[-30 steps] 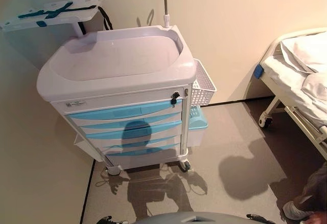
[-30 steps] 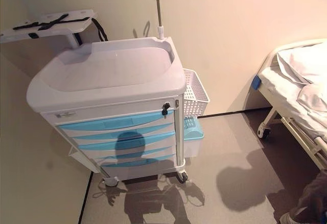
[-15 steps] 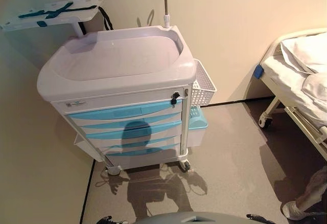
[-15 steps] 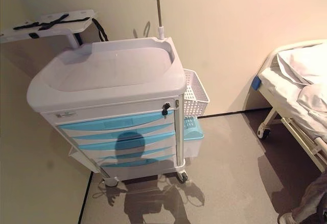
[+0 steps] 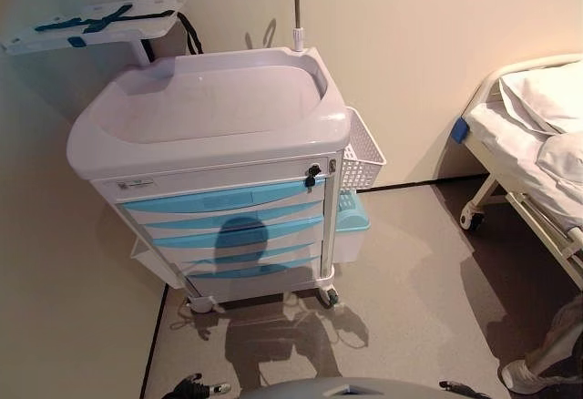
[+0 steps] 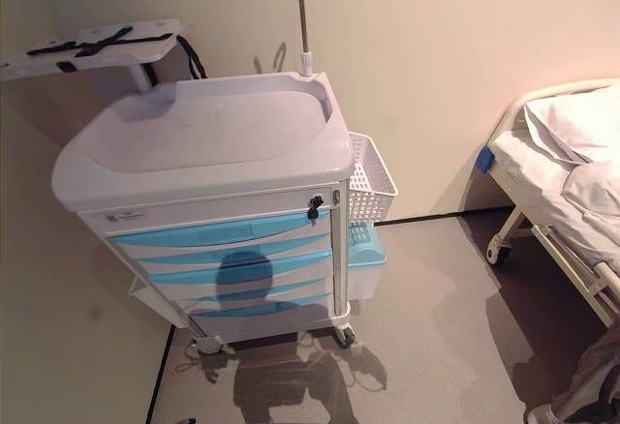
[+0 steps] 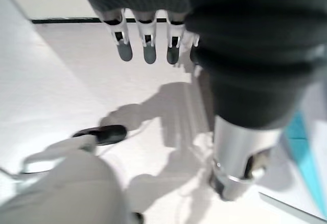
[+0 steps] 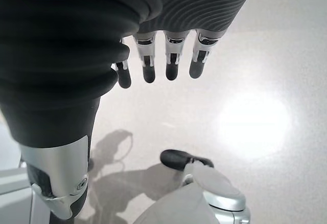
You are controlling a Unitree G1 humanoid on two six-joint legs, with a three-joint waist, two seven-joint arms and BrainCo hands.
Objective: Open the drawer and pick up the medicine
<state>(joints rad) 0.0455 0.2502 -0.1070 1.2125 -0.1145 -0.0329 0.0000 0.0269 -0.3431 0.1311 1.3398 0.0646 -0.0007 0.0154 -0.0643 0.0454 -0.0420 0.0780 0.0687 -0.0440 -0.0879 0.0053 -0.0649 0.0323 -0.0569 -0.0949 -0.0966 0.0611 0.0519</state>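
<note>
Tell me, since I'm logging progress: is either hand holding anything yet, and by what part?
Nothing is held. The left hand and right hand hang open over the floor, and the cart's drawers are shut.

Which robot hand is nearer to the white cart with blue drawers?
Left. The left robot hand hangs low before the white cart with blue drawers; the right robot hand hangs farther off to the side, over the floor.

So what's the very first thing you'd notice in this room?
The big white cart with blue drawers, all shut, stands in the middle against the wall. A white basket hangs on its side, and a bed with white sheets is off to the right.
</note>
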